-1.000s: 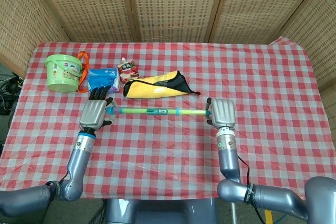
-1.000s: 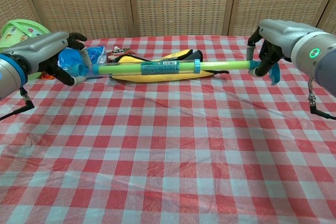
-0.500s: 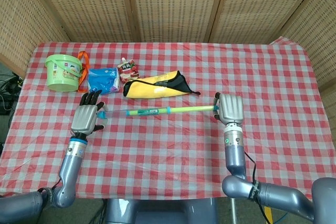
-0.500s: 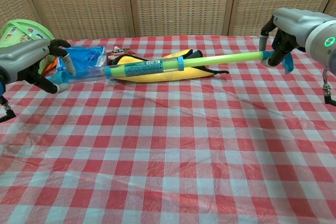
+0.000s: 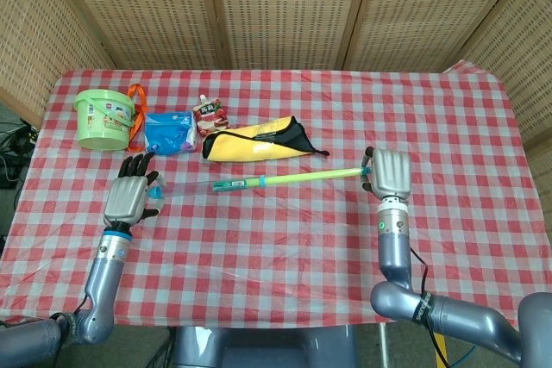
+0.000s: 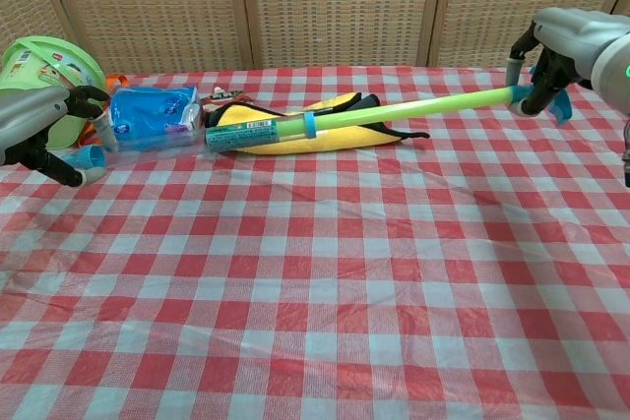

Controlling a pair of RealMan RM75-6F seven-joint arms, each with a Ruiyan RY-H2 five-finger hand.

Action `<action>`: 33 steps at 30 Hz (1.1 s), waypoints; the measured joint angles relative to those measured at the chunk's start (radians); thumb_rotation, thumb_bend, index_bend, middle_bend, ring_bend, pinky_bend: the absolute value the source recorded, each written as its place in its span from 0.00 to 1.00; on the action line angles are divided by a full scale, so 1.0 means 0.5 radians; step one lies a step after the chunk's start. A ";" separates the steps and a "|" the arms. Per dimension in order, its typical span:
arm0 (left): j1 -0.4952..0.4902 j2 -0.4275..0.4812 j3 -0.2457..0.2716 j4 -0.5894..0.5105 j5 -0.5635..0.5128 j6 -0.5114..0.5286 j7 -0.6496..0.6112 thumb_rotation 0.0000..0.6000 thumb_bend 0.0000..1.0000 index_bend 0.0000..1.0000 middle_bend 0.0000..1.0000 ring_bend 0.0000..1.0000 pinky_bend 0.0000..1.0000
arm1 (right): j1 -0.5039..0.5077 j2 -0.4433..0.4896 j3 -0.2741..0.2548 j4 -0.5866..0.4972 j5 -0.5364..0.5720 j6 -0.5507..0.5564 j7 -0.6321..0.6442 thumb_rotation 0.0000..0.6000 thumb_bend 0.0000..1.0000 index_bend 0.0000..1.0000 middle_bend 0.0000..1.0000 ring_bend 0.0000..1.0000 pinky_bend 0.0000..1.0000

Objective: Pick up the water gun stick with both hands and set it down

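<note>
The water gun stick (image 5: 259,182) (image 6: 295,128) hangs above the checked table (image 5: 285,247), drawn out long, with a clear tube at the left, a teal labelled barrel in the middle and a thin green rod at the right. My left hand (image 5: 129,198) (image 6: 39,125) grips the clear end with its blue cap. At the other side my right hand (image 5: 392,174) (image 6: 571,41) holds the green rod's blue end. In the chest view the right end sits higher than the left.
Behind the stick lie a yellow and black pouch (image 5: 254,141) (image 6: 295,115), a blue packet (image 5: 168,133) (image 6: 153,113), a small red and white sachet (image 5: 210,115) and a green bucket (image 5: 105,118) (image 6: 44,61) with an orange strap. Wicker screens stand behind the table.
Both hands have moved outward, away from each other, and the stick has stretched longer between them. Its right end has risen, so it now slopes.
</note>
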 measured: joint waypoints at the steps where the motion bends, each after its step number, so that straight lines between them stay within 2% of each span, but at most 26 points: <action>1: 0.003 0.001 -0.001 0.004 0.001 -0.003 -0.004 1.00 0.45 0.52 0.00 0.00 0.00 | 0.000 0.003 0.002 0.002 0.002 -0.001 0.000 1.00 0.59 0.81 1.00 1.00 0.88; 12: 0.020 -0.001 -0.011 0.027 0.018 -0.021 -0.015 1.00 0.45 0.52 0.00 0.00 0.00 | -0.020 0.064 0.034 0.040 0.030 0.010 0.016 1.00 0.59 0.81 1.00 1.00 0.88; 33: 0.005 -0.035 -0.039 0.018 0.017 -0.034 0.066 1.00 0.45 0.51 0.00 0.00 0.00 | -0.077 0.108 0.017 0.106 0.010 0.092 0.008 1.00 0.59 0.81 1.00 1.00 0.88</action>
